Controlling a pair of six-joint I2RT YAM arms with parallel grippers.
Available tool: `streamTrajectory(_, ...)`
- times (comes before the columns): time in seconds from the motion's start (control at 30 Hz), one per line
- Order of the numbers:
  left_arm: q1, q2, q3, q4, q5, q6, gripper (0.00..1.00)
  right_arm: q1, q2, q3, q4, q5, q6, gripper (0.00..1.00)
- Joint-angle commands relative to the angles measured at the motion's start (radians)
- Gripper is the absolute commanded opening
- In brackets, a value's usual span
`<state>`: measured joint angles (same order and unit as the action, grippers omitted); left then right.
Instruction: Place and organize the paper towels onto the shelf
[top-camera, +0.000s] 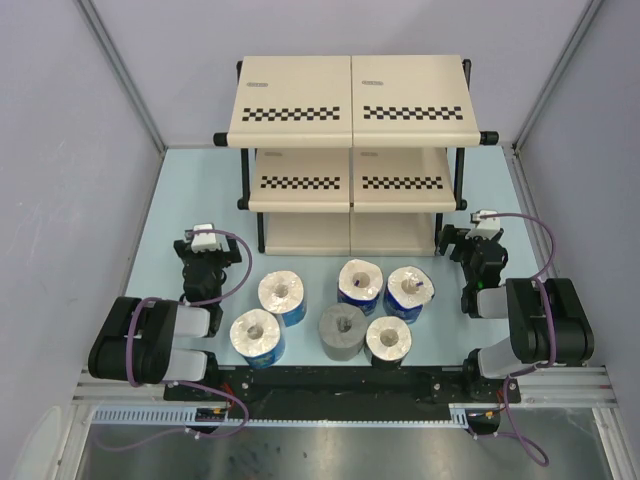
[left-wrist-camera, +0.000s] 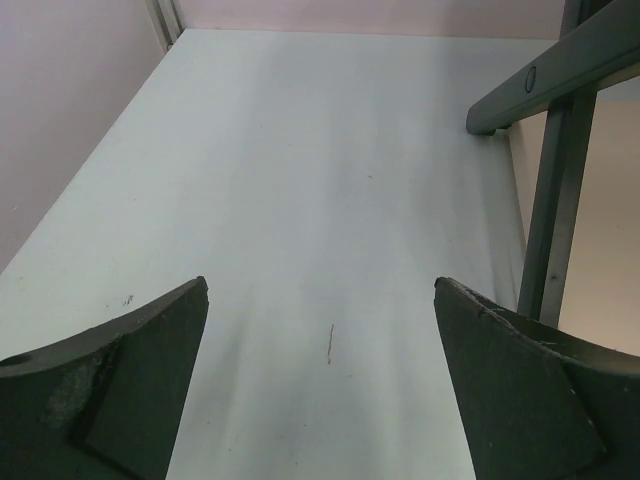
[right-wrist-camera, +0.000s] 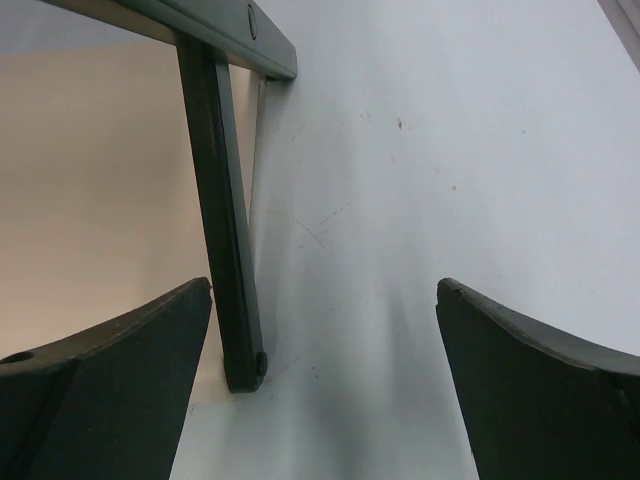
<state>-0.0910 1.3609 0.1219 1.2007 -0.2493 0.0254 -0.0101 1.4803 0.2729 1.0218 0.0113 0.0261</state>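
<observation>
The shelf (top-camera: 350, 100) stands at the back middle: three cream boards, the upper two with checkered front strips, on a black frame, all tiers bare. Six paper towel rolls stand on end on the table before it. Four are blue-wrapped (top-camera: 281, 293) (top-camera: 257, 336) (top-camera: 361, 282) (top-camera: 410, 291), one is plain grey (top-camera: 342, 330), and one is dark-wrapped (top-camera: 388, 340). My left gripper (top-camera: 200, 250) is open and empty, left of the rolls; in the left wrist view (left-wrist-camera: 320, 283) only table lies between its fingers. My right gripper (top-camera: 468, 243) is open and empty, right of the rolls, by the shelf's right front leg (right-wrist-camera: 225, 250).
The shelf's left front leg (left-wrist-camera: 548, 200) shows at the right of the left wrist view. Grey walls close in the light blue table (top-camera: 190, 190) on the left, right and back. The arm bases sit on a black rail (top-camera: 330, 385) at the near edge.
</observation>
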Motion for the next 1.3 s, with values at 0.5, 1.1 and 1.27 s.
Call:
streamTrajectory(0.5, -0.013, -0.07, 0.016, 0.016, -0.087, -0.015, 1.0, 0.007, -0.207, 0.011, -0.144, 0.163, 0.055, 1.0)
streamTrajectory(1.1, -0.058, -0.664, 0.358, -1.1, -0.027, -0.507, 1.0, 0.035, -0.755, 0.203, -1.015, 0.414, 0.386, 1.0)
streamTrajectory(1.27, -0.058, -0.756, 0.468, -1.289, -0.013, -0.521, 1.0, 0.024, -0.89, 0.247, -1.213, 0.346, 0.483, 1.0)
